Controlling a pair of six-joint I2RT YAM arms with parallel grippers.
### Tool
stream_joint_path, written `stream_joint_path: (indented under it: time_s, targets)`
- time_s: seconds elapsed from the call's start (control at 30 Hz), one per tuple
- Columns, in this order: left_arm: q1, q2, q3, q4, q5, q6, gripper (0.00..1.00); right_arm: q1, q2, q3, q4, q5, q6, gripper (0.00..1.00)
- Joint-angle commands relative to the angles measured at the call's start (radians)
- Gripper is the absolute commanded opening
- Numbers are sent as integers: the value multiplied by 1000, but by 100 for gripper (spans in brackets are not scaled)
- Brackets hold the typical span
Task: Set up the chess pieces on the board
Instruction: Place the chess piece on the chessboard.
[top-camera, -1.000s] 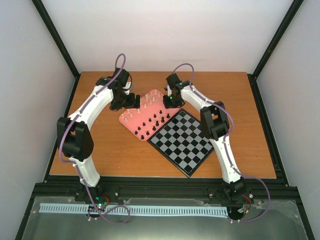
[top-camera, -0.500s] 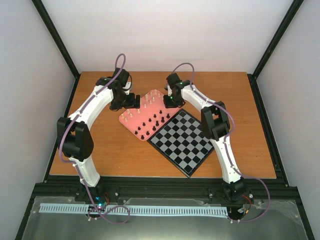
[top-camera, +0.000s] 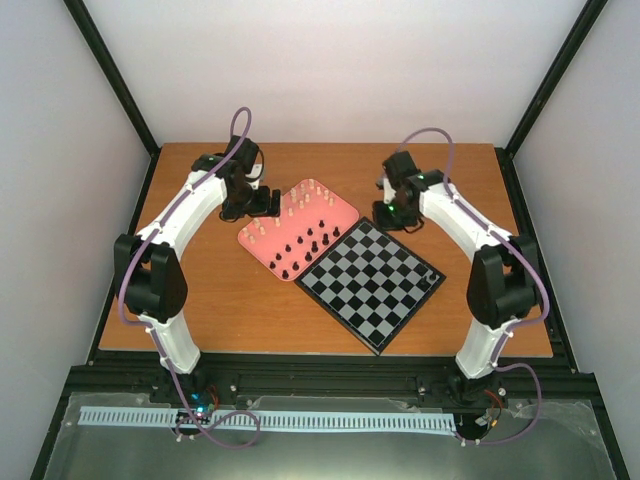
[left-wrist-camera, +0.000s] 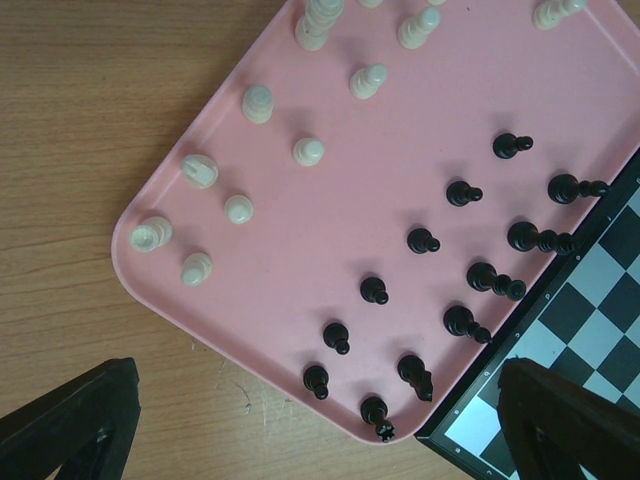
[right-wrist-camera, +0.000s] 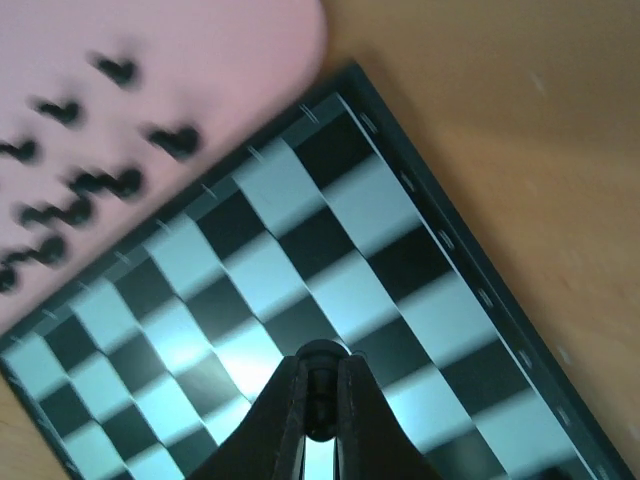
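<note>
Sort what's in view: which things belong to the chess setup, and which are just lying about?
Job:
- board
- black pieces and cream pieces, waiting on the tray
- black piece pinched in the right hand

Lying about:
- pink tray, only holds the pieces
- slotted white strip by the arm bases

I see a wooden tabletop (top-camera: 200, 300) with two things flat on it. A pink tray (top-camera: 247, 240) lies mid-table toward the back. The board (top-camera: 372, 285) lies just right of it, turned cornerwise, its far-left edge right against the tray's near-right edge.
</note>
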Motion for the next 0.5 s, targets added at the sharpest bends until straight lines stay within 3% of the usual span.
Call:
stream_joint_path:
  time_s: [0.0, 0.47]
  targets:
    - [5, -17, 8, 8, 8, -3, 100, -48, -95, -176, -39, 51, -6, 3]
    - [4, -11, -1, 16, 18, -9, 100, -112, -242, -437, -20, 68, 10, 3]
